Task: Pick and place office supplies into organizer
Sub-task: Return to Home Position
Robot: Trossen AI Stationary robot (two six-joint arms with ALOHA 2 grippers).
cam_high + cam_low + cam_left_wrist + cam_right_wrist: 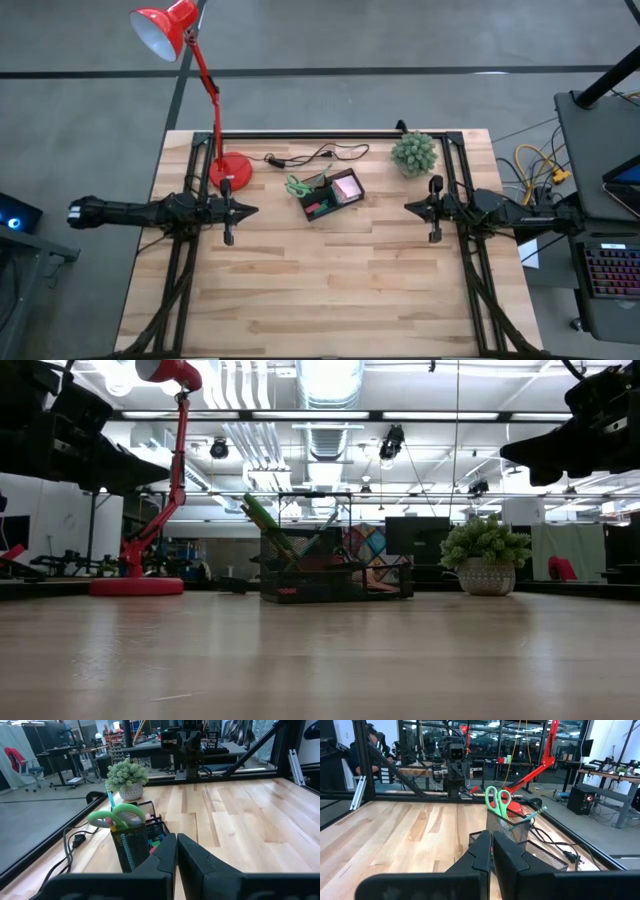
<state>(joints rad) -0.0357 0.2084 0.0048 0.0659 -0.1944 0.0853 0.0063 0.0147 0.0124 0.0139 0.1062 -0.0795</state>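
Standing midway, organizer (306, 209), left end effector (252, 211) and right end effector (408, 207) flanking, both closed

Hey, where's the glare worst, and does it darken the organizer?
Low view: ceiling lights glare brightly, leaving the organizer dark against the bright room. High view: even light, no glare on the table.

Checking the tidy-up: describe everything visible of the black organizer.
The organizer is a black wire-mesh tray, upright on the table between the red lamp base and the plant. Its tall cup holds green-handled scissors and a teal pen; a low compartment holds a pink pad. The left gripper and right gripper hang clear.
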